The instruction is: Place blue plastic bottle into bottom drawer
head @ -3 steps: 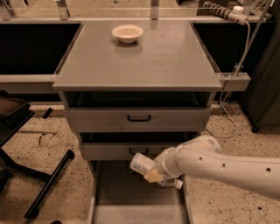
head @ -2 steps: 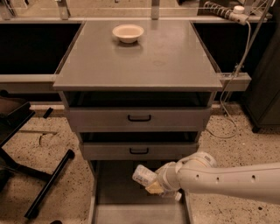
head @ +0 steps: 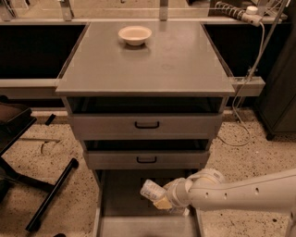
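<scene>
Placing | gripper (head: pixel 163 202) clasps clear plastic bottle (head: pixel 151 189) above grey metal bottom drawer (head: pixel 121 203), right side | next: lower, release

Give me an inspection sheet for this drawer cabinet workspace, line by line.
Surface: grey cabinet top, flat.
Job's things: blue plastic bottle held over the open bottom drawer, not yet set down.
Clutter: cream bowl at the top's rear.
Gripper: gripper low at the cabinet's front, shut on the bottle.
Cables: white cable hangs from a power strip at the right rear.
Surroundings: speckled floor; black chair base at left.
</scene>
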`<state>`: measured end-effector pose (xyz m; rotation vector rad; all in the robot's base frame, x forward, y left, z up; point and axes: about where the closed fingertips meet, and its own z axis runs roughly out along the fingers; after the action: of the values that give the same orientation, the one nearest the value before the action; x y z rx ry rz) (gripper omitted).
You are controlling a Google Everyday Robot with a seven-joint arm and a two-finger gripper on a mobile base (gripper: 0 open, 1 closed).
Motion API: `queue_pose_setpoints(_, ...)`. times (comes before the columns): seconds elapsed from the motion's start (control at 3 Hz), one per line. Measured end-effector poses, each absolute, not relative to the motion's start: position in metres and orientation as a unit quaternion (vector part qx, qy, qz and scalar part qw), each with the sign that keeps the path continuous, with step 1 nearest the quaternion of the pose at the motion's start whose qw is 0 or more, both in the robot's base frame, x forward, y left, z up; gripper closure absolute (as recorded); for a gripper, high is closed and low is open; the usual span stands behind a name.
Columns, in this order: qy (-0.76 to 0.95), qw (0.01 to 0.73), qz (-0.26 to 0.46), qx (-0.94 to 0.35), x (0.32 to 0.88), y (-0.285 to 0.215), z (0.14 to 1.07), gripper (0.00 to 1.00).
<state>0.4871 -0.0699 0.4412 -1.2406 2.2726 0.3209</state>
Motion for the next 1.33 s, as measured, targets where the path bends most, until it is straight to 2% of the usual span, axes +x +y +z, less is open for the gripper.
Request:
queue_pose_setpoints(0.33,0.84,0.261,0.139,-0.454,0.484,-0.062,0.415,1.0)
queue_pose_setpoints(1.33,0.832,0.243,0.207,-0.453,0.509,0.01,0.235,1.0)
